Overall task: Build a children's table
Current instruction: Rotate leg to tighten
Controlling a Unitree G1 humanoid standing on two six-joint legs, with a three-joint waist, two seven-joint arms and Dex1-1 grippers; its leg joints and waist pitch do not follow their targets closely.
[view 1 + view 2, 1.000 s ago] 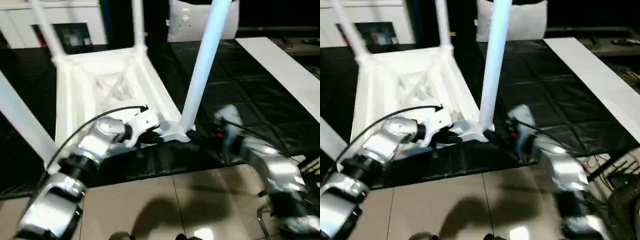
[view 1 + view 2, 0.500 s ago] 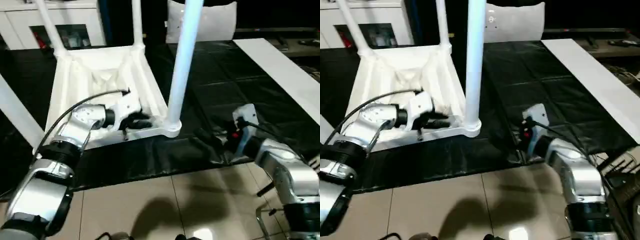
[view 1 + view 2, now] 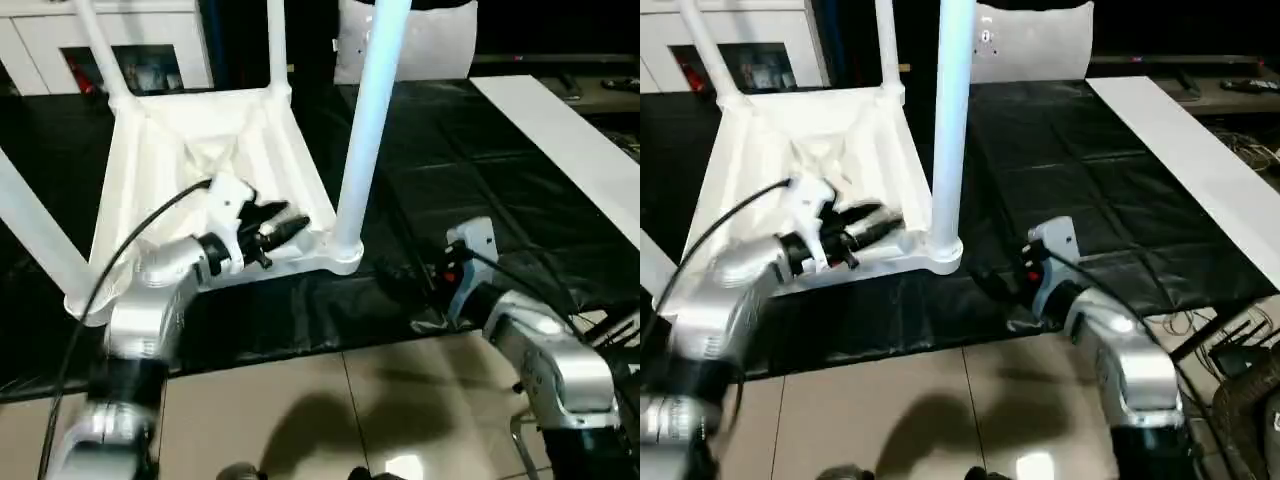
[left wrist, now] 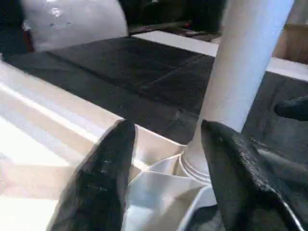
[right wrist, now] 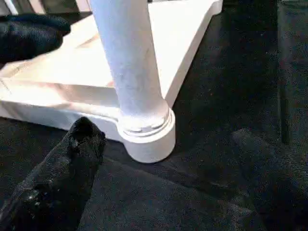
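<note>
Evidently the leg-fitting stage is at or near its end: the children's table [image 3: 200,160] lies upside down on the black-covered work table [image 3: 470,170], ribbed underside up, with legs standing in its corner sockets; the near-right leg [image 3: 365,130] rises upright from its rounded socket [image 5: 147,132], and in the right wrist view its base collar looks seated against the socket rim, though whether it is fully home I cannot say; two far legs [image 3: 275,45] stand at the back corners and another leg [image 3: 35,230] slants across at the near left

As for the arms, the left gripper [image 3: 283,226] hovers over the near edge of the tabletop, just beside that leg's base, its fingers [image 4: 108,178] apart with nothing between them; the right gripper [image 5: 163,192] sits low over the work table on the other side of the same socket, its fingers [image 5: 62,178] spread wide and likewise empty; neither touches the leg

My reading is that the hands are free of a leg just placed; what follows probably calls for checking that each leg is firm in its socket, then taking hold of the frame on both sides to turn the table onto its feet; the tall legs would make that lift awkward, so a balanced grip matters
</note>
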